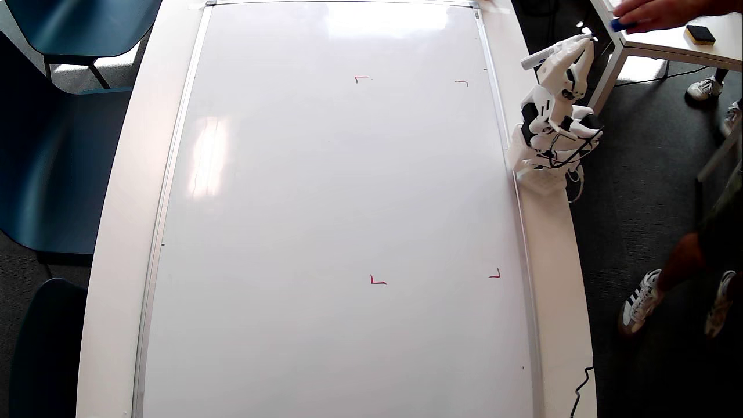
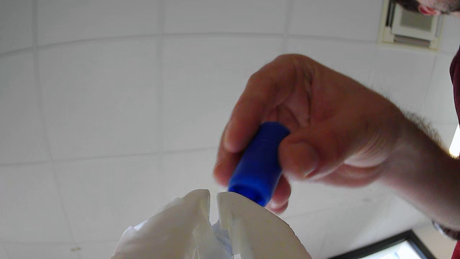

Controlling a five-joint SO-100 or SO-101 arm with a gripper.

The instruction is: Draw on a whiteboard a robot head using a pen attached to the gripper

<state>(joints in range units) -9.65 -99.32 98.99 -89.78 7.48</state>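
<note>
Pen (image 1: 537,59) light, stiff and slick-barrelled, held in the gripper (image 1: 580,43) off the whiteboard's (image 1: 325,191) right edge, best pinched mid-barrel; jaws nearly together on it; hand (image 2: 309,133) holding a blue cap (image 2: 257,172) at the tips.

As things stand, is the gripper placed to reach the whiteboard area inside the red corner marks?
Probably not yet. The gripper points up and off the table edge, away from the whiteboard, and a person's hand holds a blue cap at its fingers. The board itself lies bare.
</note>
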